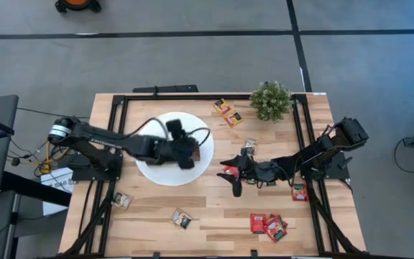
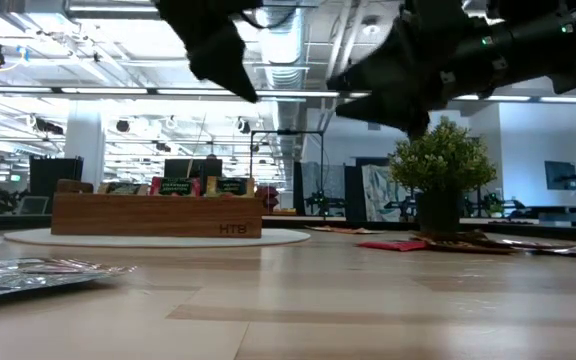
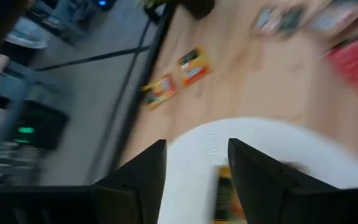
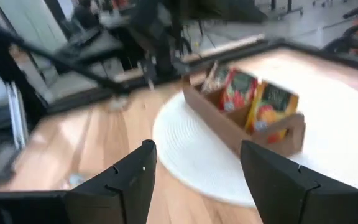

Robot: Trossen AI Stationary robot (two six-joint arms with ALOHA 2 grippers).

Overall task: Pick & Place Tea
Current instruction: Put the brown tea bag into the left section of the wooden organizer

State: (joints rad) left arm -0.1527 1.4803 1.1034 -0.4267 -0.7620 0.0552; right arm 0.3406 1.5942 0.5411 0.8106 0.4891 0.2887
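Note:
The tea sachets lie scattered on the table: two orange-yellow ones [image 1: 228, 114] near the far edge, white-and-green ones [image 1: 182, 218], and red ones [image 1: 268, 224] near the near edge. Others stand in the brown wooden tray [image 4: 247, 118] on the white disc [image 1: 157, 173]. My left gripper [image 3: 194, 174] hovers open above the disc and tray, with an orange-yellow sachet [image 3: 224, 196] blurred below its fingers. My right gripper [image 4: 194, 180] is open and empty, just right of the disc, facing the tray. A red sachet [image 2: 393, 244] lies flat on the table under it.
A small green potted plant [image 1: 270, 101] stands at the far right of the table. A black frame [image 1: 117, 137] runs along the table's edges. A white-and-green sachet lies between the disc and the near edge. The tray [image 2: 158, 213] is mostly hidden under the left gripper in the high view.

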